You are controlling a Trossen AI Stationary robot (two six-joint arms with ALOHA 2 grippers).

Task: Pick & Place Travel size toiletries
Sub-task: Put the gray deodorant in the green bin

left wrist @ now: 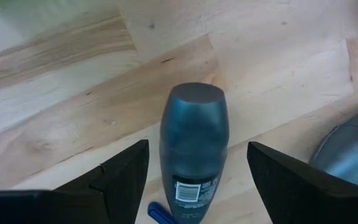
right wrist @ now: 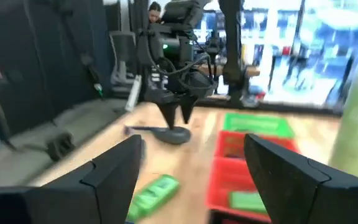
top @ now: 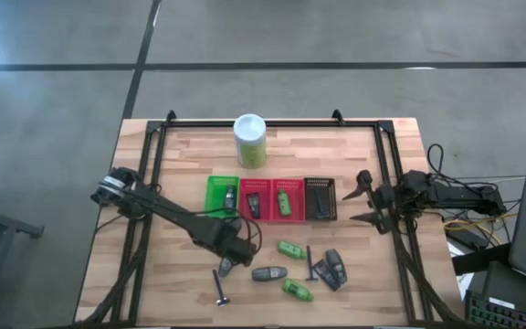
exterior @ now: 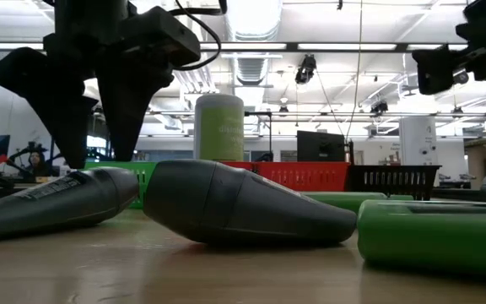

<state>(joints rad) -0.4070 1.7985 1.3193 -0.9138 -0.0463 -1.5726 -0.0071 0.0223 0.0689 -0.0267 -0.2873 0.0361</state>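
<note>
The table (top: 172, 146) carries a row of baskets (top: 273, 199) with toiletries scattered in front of them. My left gripper (left wrist: 194, 165) hangs with jaws spread wide around a grey bottle (left wrist: 192, 149), gripping nothing. My right gripper (top: 362, 203) waits open beside the black basket (top: 320, 198).

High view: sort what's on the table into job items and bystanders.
Job items: dark grey bottles, green bottles, blue sticks, mesh baskets, left gripper open over one grey bottle.
Bystanders: white-and-green canister, right gripper waiting, open.
</note>
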